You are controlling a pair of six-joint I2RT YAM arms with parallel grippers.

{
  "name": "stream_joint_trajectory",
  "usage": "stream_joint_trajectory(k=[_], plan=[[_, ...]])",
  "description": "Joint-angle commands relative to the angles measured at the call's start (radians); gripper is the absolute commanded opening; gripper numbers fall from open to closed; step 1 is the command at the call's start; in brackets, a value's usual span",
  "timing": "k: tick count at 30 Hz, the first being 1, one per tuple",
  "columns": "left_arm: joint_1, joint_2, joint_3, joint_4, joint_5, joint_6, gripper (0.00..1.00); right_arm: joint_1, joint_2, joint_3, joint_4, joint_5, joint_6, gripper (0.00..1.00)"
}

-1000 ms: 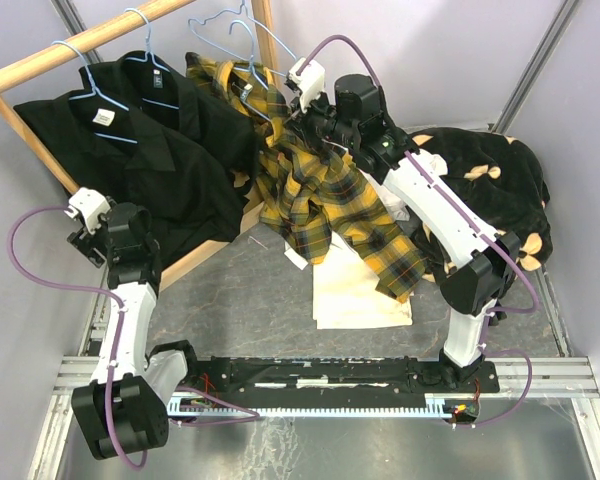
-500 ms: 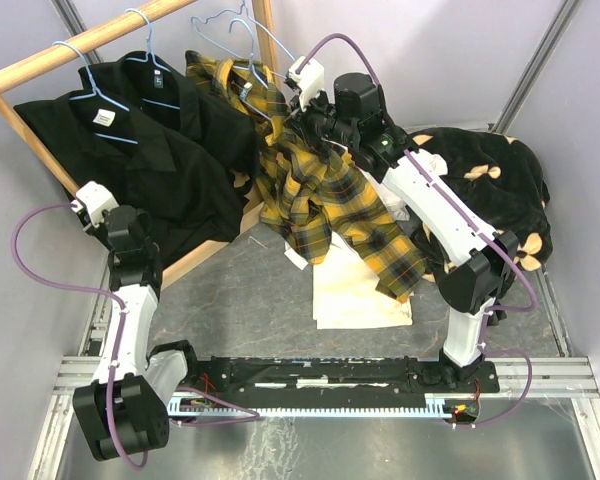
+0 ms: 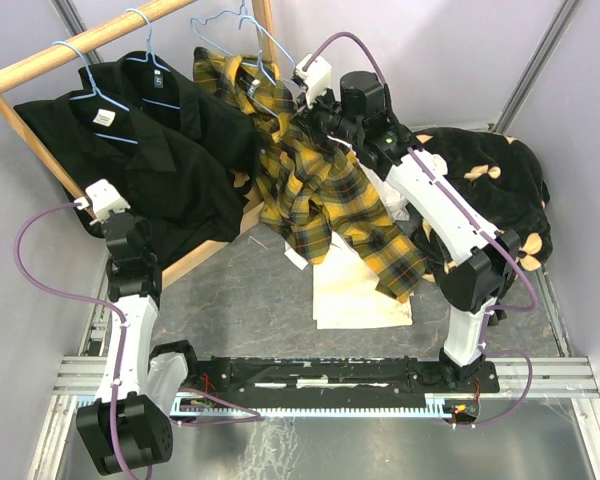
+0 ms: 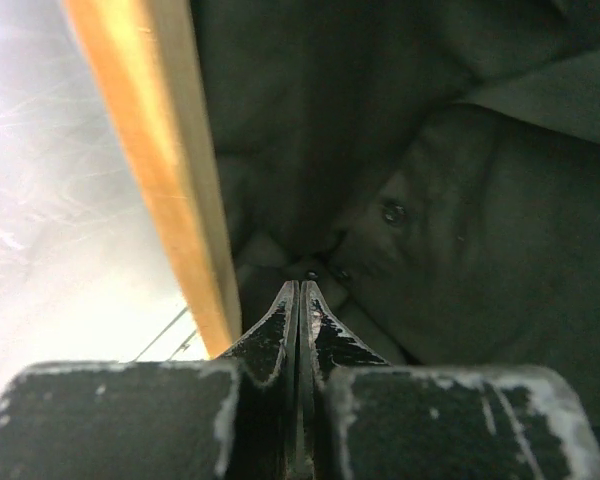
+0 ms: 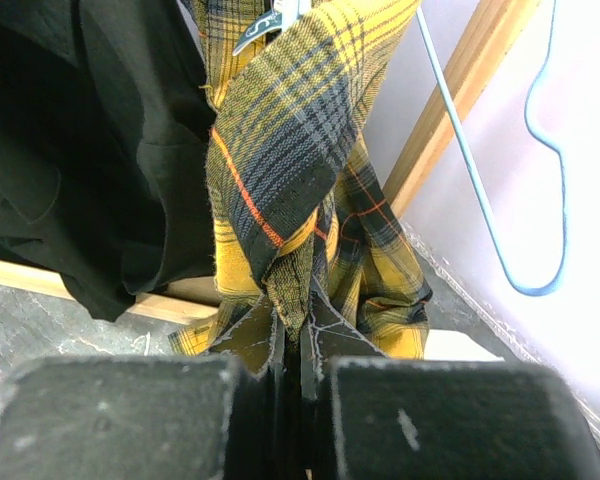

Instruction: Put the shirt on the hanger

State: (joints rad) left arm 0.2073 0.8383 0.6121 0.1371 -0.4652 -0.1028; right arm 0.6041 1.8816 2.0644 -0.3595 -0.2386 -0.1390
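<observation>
Yellow plaid shirt (image 5: 280, 170) pinched in right claw (image 5: 292, 322); left claw (image 4: 298, 296) closed empty beside wooden rail (image 4: 165, 170).

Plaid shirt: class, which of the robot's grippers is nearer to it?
Right. The right gripper is shut on a fold of the plaid shirt; the left gripper is shut, well away, beside the black shirts and the wooden rail.

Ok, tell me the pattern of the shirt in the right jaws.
The shirt is yellow-and-black plaid; right wrist view shows it best.
</observation>
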Motion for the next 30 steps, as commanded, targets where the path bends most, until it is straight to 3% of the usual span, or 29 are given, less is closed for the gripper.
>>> stream_joint_trajectory(k=[1, 10, 14, 22, 24, 26, 27, 30], plan=[[0.001, -0.019, -0.009, 0.021, 0.168, 0.02, 0.03, -0.018, -0.067, -0.014, 0.079, 0.008, -0.009, 0.0], [-0.037, -0.018, -0.018, 0.051, 0.294, 0.052, 0.03, -0.04, -0.1, -0.063, 0.096, 0.02, -0.005, 0.0], [-0.042, -0.041, -0.001, 0.002, 0.223, 0.028, 0.05, -0.042, -0.105, -0.075, 0.098, 0.019, -0.005, 0.0], [-0.041, -0.1, 0.123, -0.361, -0.263, -0.137, 0.51, -0.049, -0.104, -0.084, 0.109, 0.008, 0.002, 0.0], [-0.041, -0.119, 0.133, -0.409, -0.347, -0.175, 0.69, -0.052, -0.101, -0.084, 0.11, -0.001, 0.008, 0.0], [-0.041, -0.127, 0.131, -0.415, -0.392, -0.179, 0.94, -0.052, -0.098, -0.084, 0.114, -0.006, 0.015, 0.0], [-0.04, -0.127, 0.128, -0.414, -0.411, -0.179, 0.99, -0.05, -0.097, -0.083, 0.116, -0.009, 0.021, 0.0], [-0.04, -0.116, 0.116, -0.382, -0.464, -0.154, 0.99, -0.05, -0.09, -0.076, 0.113, -0.017, 0.031, 0.0]])
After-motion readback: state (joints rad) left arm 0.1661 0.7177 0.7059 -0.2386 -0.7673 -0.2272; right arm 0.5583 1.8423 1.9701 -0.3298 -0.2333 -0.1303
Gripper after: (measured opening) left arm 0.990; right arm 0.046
